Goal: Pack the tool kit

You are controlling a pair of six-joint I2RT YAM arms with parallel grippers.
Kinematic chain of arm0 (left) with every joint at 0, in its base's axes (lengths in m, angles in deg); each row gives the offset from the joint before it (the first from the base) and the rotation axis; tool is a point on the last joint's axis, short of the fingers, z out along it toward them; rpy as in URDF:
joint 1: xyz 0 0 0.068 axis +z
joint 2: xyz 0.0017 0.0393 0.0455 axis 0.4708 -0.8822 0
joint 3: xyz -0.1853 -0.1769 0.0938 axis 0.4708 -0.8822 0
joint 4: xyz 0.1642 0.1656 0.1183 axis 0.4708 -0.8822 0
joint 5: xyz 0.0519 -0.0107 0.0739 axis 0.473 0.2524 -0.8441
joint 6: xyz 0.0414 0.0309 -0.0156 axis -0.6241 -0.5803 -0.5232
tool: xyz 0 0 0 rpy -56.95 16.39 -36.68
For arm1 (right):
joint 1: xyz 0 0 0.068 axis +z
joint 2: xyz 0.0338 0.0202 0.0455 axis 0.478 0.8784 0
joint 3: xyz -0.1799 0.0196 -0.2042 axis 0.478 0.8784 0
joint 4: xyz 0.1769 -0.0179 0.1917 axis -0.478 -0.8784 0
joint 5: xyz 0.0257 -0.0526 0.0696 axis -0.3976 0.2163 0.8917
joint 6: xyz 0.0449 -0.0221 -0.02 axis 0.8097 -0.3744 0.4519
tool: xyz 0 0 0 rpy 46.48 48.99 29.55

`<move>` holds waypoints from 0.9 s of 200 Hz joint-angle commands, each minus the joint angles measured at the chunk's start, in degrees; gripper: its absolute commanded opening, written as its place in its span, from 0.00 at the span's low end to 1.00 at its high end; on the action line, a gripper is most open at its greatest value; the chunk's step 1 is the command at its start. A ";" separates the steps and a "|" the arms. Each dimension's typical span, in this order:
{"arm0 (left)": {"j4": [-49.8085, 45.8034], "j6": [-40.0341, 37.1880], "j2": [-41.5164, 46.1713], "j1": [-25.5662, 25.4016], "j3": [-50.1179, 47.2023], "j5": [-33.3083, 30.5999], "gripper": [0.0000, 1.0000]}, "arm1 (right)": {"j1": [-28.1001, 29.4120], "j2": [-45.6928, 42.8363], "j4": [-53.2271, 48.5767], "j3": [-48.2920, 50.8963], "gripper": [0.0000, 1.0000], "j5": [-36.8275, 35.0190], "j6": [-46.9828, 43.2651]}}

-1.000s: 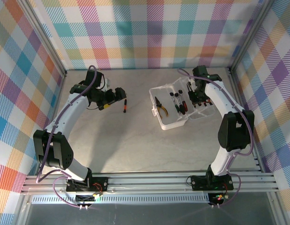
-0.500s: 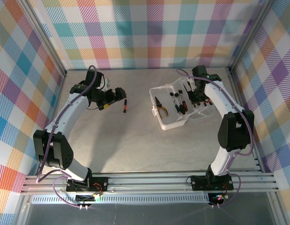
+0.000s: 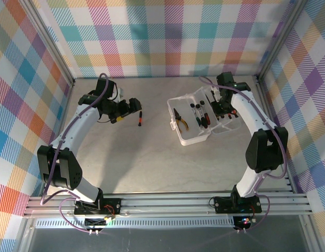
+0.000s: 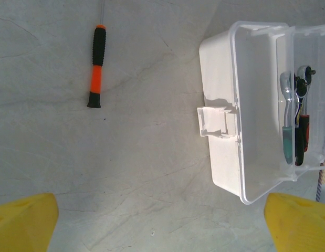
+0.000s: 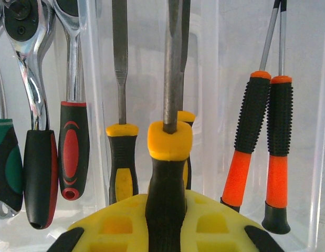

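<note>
Jaws of the right arm are clenched on a yellow-and-black screwdriver, held at the open case beside ratchets. Jaws of the left arm are spread wide above the worktop, where an orange-and-black screwdriver is laid apart from the case.

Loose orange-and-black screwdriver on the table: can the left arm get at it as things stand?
Probably yes. The screwdriver lies alone on bare table just ahead of the open left hand, with nothing on or against it. The case sits apart, off to one side, out of the path.
</note>
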 commanded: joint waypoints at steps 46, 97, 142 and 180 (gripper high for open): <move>0.62 -0.44 -0.17 -0.20 0.43 1.23 1.00 | 0.22 -1.90 -0.33 3.51 0.20 1.06 0.18; 0.45 -0.53 -0.39 -0.25 0.70 1.14 1.00 | 0.13 -1.76 -0.75 2.94 0.34 0.76 0.06; 0.23 -0.72 -0.63 -0.26 0.45 0.62 1.00 | 0.13 -2.86 -1.64 1.66 0.41 0.66 0.16; -0.88 -1.84 -2.28 -0.26 0.10 -3.06 1.00 | 0.13 -6.06 -2.94 0.30 0.63 2.41 0.61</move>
